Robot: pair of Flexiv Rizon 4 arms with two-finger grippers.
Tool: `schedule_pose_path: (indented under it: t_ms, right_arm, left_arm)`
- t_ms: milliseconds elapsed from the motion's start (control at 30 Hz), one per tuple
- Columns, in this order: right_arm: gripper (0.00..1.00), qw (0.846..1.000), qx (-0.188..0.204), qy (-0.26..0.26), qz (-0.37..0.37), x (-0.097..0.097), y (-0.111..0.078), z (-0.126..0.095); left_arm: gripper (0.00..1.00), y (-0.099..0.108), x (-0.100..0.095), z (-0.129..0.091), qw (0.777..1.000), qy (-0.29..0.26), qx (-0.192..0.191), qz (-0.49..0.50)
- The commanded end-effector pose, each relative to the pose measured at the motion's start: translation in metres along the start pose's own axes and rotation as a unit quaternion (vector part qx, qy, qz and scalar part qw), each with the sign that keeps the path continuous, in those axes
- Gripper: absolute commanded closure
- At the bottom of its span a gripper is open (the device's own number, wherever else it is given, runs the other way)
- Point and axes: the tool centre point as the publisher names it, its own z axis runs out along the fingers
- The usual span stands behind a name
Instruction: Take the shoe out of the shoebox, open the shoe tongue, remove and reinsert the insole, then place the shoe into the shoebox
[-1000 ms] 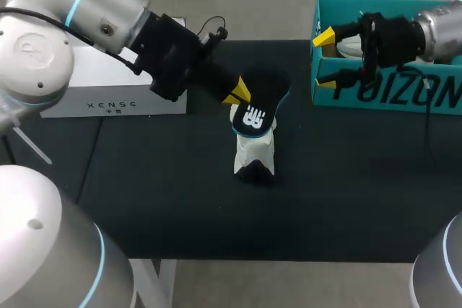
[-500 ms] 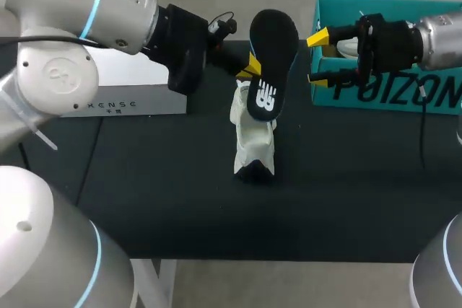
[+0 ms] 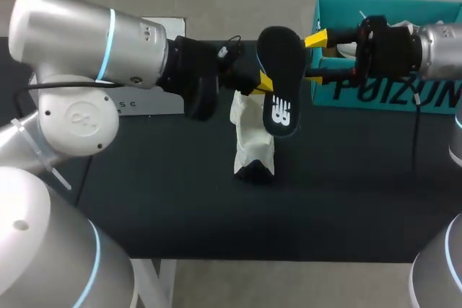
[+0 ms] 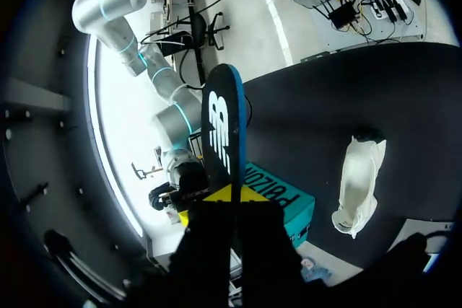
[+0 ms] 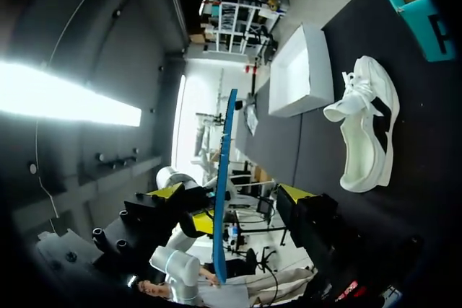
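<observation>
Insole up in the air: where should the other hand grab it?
Probably the free end without the logo, coming in from the shoebox side. The left hand pinches the insole near its middle, and it faces the open right hand edge-on, so the fingers can close on its flat faces.

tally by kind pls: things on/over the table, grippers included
Shoe: 1
Insole: 1
Boxes: 2, teal box and white box
Grippers: 2, left gripper and right gripper
Total: 6
</observation>
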Motion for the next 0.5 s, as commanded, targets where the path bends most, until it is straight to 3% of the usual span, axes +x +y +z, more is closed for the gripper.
schedule_pose_path:
  t_ms: [33, 367, 433, 467, 500]
  right_arm:
    - [0.45, 1.000, 0.002, 0.001, 0.003, -0.005, 0.003, 0.012]
    - [0.61, 1.000, 0.006, 0.007, 0.004, -0.005, 0.006, 0.019]
    - [0.78, 1.000, 0.005, 0.007, 0.004, -0.004, 0.005, 0.019]
    - [0.95, 1.000, 0.005, 0.007, 0.004, -0.004, 0.005, 0.019]
    - [1.00, 1.000, 0.004, 0.007, 0.005, -0.004, 0.005, 0.018]
  left_arm:
    - [1.00, 0.004, -0.005, 0.009, 1.000, -0.004, 0.006, -0.010]
    - [1.00, 0.003, -0.007, 0.026, 0.999, -0.014, 0.019, -0.025]
    - [1.00, 0.003, -0.007, 0.026, 0.999, -0.013, 0.020, -0.027]
    - [1.00, 0.002, -0.006, 0.025, 0.999, -0.012, 0.022, -0.028]
    - [1.00, 0.002, -0.006, 0.025, 0.999, -0.011, 0.023, -0.028]
